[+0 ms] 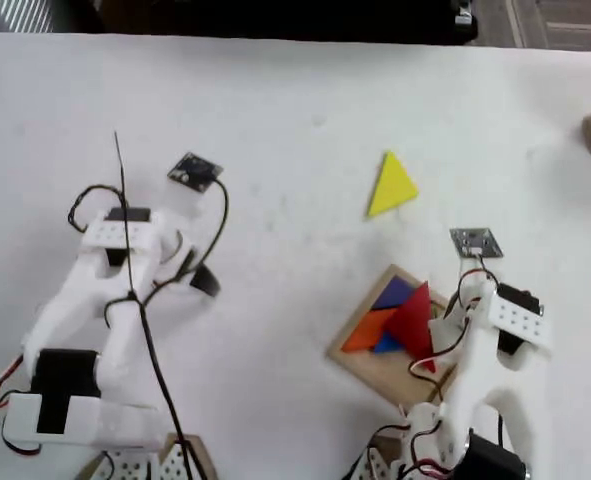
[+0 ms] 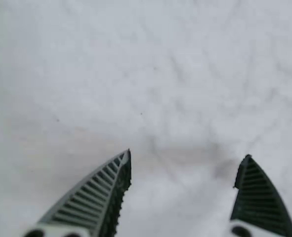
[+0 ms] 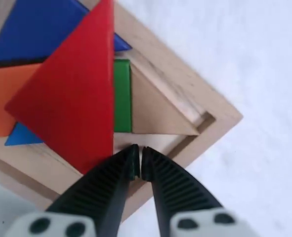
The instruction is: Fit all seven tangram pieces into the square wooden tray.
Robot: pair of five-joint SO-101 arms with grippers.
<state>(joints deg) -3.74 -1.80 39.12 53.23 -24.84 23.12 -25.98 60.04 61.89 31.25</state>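
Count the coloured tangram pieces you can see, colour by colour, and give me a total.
Red piece: 1
Orange piece: 1
Green piece: 1
Yellow piece: 1
Blue: 2, darker blue piece and lighter blue piece
Total: 6

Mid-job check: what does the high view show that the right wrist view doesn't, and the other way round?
High view adds: the yellow triangle lying on the table, apart from the tray. Right wrist view adds: a green piece seated beside a plain wood-coloured triangular piece, and a close look at the right gripper, shut, at the tray's inner edge. Both: the tray, with the red triangle resting across the orange piece and blue pieces.
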